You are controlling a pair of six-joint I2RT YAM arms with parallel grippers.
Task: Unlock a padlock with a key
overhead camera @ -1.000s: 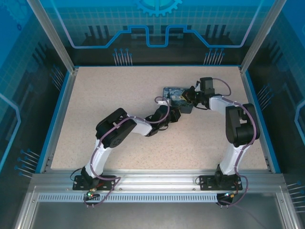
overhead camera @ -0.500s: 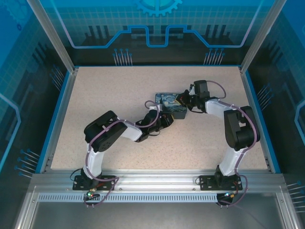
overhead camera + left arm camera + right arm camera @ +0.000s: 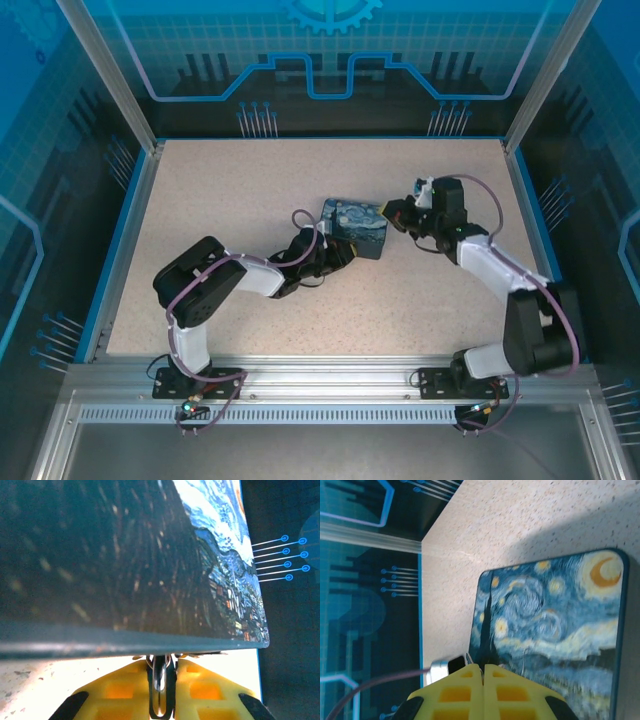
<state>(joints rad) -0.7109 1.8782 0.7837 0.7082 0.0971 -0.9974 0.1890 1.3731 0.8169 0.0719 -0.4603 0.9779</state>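
- Box (image 3: 355,222) has slid left and turned on the counter (image 3: 230,200) over the last second. The left arm has folded back with it, and the right arm has swung its elbow out wide.
- Left claw (image 3: 160,680) sits at the box's near edge, almost pressed together. It pinches a thin dark metal sliver, seen edge-on. I judge this to be the key (image 3: 160,687) but cannot confirm it.
- Right claw (image 3: 483,672) is pressed together with nothing in it, tips at the box's right end. Touching or just off: cannot tell.
- Padlock is too small or too hidden to pick out. My guess is it hangs at the box edge just ahead of the left claw.
- Risk: the box is loose on the counter. A push from the key could slide or spin it again and take the keyway off line. A closed right claw can only brace the box, not grip it.
- Risk: the key is held only by the pad tips. Resistance at the lock could twist it or let it slip out, and on the speckled surface it would be hard to find.
- Risk: the box wall crowds the left wrist view, so alignment is nearly blind.
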